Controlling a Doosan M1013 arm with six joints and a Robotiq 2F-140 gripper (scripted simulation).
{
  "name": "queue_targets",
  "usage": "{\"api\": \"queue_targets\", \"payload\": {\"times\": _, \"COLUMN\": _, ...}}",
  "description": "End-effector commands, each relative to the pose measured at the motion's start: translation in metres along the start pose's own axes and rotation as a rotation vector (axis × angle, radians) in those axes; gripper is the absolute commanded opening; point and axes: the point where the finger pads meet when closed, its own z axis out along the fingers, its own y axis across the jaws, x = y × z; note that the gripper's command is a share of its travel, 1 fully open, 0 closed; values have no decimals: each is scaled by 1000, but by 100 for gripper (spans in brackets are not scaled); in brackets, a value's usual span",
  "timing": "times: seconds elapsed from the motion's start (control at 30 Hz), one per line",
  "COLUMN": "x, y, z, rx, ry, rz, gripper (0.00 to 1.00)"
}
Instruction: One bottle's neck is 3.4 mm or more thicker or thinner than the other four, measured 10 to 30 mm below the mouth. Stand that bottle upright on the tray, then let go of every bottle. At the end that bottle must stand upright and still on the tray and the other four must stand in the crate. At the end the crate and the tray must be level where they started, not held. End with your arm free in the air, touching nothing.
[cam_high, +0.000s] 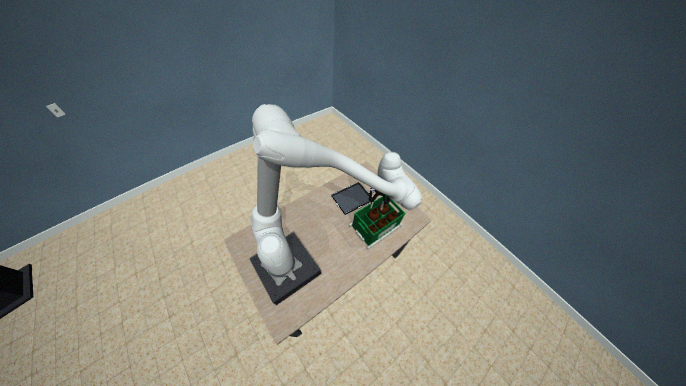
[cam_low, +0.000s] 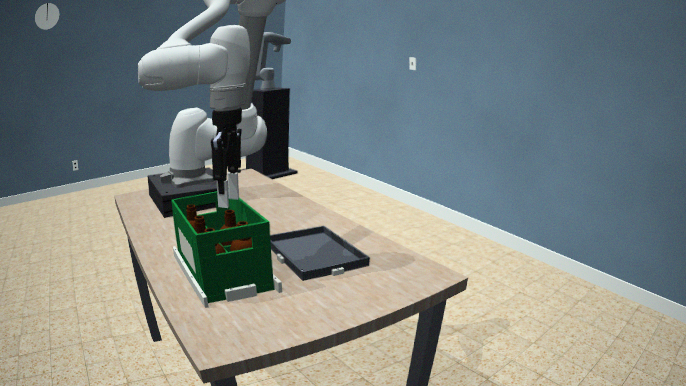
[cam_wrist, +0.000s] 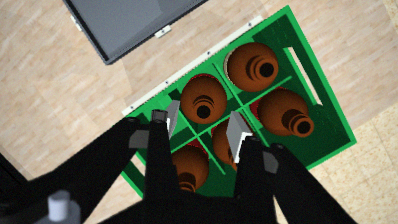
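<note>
While the claw (cam_high: 378, 199) (cam_low: 228, 195) (cam_wrist: 203, 117) hangs open | one bottle (cam_wrist: 224, 142) half hidden behind fingertip

In the exterior view, the crate (cam_high: 364, 235) (cam_low: 235, 272) (cam_wrist: 345, 125) stands on the counter (cam_high: 330, 260) (cam_low: 320, 320) (cam_wrist: 40, 105) nearer its left long edge than its right, set back from the near left corner. The tray (cam_high: 351, 198) (cam_low: 320, 250) (cam_wrist: 140, 25) lies just right of the crate, between it and the right long edge. Behind both, towards the far short edge, the arm's base block (cam_high: 311, 270) (cam_low: 156, 195) sits on the counter. Five bottles are in the crate's compartments: two (cam_wrist: 252, 67) (cam_wrist: 203, 97) in the row along the tray side, three (cam_wrist: 282, 111) (cam_wrist: 222, 142) (cam_wrist: 190, 165) in the other row. Strips (cam_low: 190, 277) (cam_low: 241, 292) border the crate; small blocks (cam_low: 281, 258) (cam_low: 338, 271) border the tray.
</note>
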Motion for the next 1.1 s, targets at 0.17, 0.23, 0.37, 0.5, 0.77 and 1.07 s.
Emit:
{"api": "queue_targets", "payload": {"times": 0.17, "x": -1, "y": -2, "z": 1, "rx": 0, "ry": -1, "rz": 4, "gripper": 38}}
{"api": "queue_targets", "payload": {"times": 0.23, "x": -1, "y": -2, "z": 1, "rx": 0, "ry": -1, "rz": 4, "gripper": 38}}
{"api": "queue_targets", "payload": {"times": 0.37, "x": -1, "y": -2, "z": 1, "rx": 0, "ry": -1, "rz": 4, "gripper": 38}}
{"api": "queue_targets", "payload": {"times": 0.5, "x": -1, "y": -2, "z": 1, "rx": 0, "ry": -1, "rz": 4, "gripper": 38}}
{"api": "queue_targets", "payload": {"times": 0.77, "x": -1, "y": -2, "z": 2, "rx": 0, "ry": -1, "rz": 4, "gripper": 38}}
{"api": "queue_targets", "payload": {"times": 1.07, "x": -1, "y": -2, "z": 7, "rx": 0, "ry": -1, "rz": 4, "gripper": 38}}
